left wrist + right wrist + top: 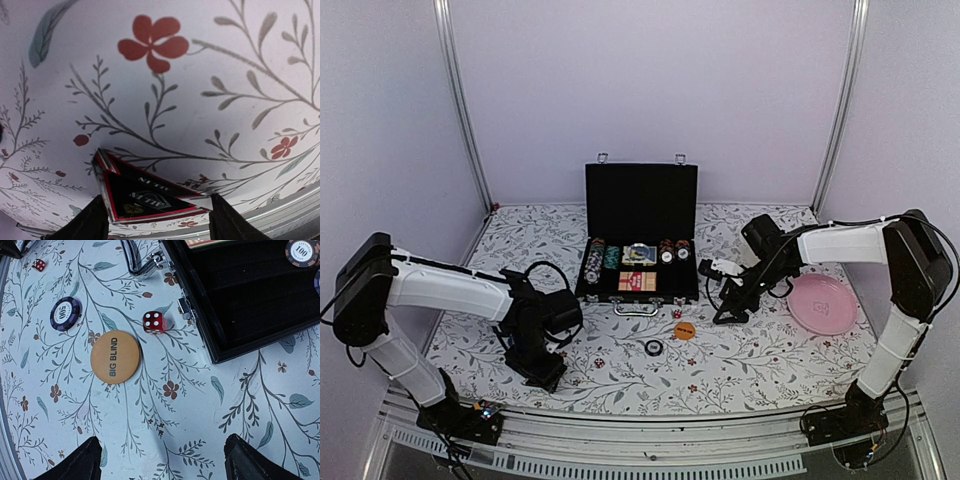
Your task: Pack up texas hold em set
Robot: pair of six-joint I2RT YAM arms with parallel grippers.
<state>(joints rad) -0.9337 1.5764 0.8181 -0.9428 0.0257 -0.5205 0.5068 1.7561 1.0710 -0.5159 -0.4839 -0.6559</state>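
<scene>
The triangle token (pixel 145 197) lies on the table (pixel 200 75) near its front edge, well apart from the open briefcase (pixel 640 200). The left fingers (pixel 87 222) stand close on either side of it, fairly wide; whether they have hold of it I cannot tell. Its slanted sides worry me: a pinch there could squirt it out toward the edge, or tip it over. The right fingers (pixel 82 460) hang wide apart and empty to the right of the BIG BLIND button (pixel 115 360), a red die (pixel 153 322) and a loose chip (pixel 65 313), all unpacked.
</scene>
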